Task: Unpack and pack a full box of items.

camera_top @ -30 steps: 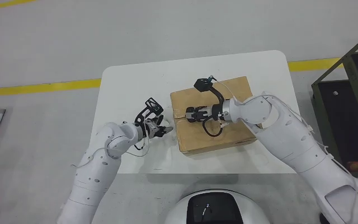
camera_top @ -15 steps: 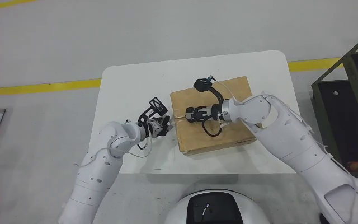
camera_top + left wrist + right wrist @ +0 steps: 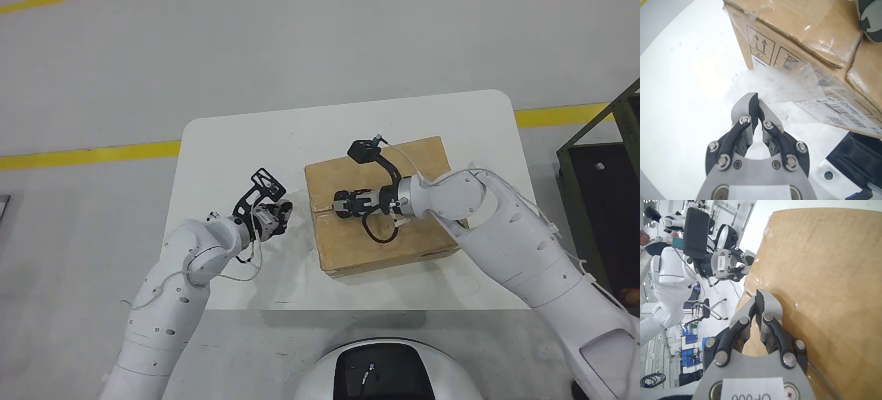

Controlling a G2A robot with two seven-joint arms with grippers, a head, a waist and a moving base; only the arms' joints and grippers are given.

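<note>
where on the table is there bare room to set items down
Bare: the far-left corner of the white table, left of the brown cardboard box, and the strip behind the box. Crowded: between the box and the left claw, shut on a clear tape strip.

Left gripper (image 3: 757,100) has drawn tape (image 3: 791,85) away from box (image 3: 345,250).

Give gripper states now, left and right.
Left gripper: closed, pinching the clear tape strip attached to the box.
Right gripper: closed, holding nothing, at the box top.
</note>
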